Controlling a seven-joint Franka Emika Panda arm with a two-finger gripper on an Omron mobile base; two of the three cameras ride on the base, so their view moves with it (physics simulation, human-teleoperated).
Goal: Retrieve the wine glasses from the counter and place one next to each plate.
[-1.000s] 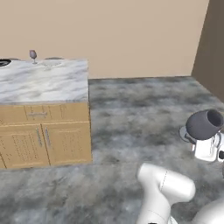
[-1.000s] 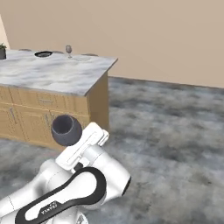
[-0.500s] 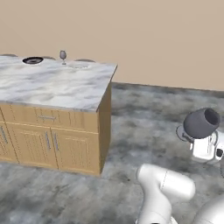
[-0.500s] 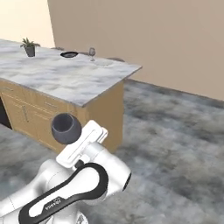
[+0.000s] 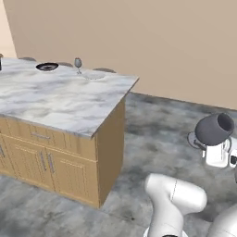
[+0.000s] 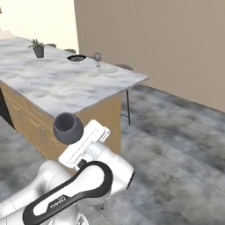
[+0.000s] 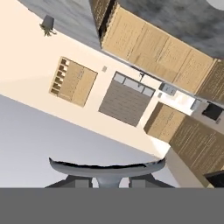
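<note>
My gripper (image 5: 214,147) (image 6: 78,137) is shut on a smoky-grey wine glass (image 5: 213,129) (image 6: 68,128), held up beside the arm with its bowl tilted. In the hand view the glass (image 7: 107,168) shows as a dark curved rim just above the fingertips. On the far end of a big marble island stand a second wine glass (image 5: 77,64) (image 6: 97,57), a dark plate (image 5: 47,67) (image 6: 76,58) to its left and a white plate (image 5: 95,75) (image 6: 107,69) to its right. This glass stands between the two plates. The counter is in view.
The marble island (image 5: 55,102) (image 6: 57,83) has wooden cabinet fronts and lies ahead to the left. A small potted plant (image 6: 38,47) stands on it. Grey stools (image 6: 125,68) line its far side. Open grey floor (image 5: 162,139) stretches to the right up to a tan wall.
The whole picture has shifted: the base has driven and turned, so the island now looks larger and nearer. The arm still holds the glass in the same pose.
</note>
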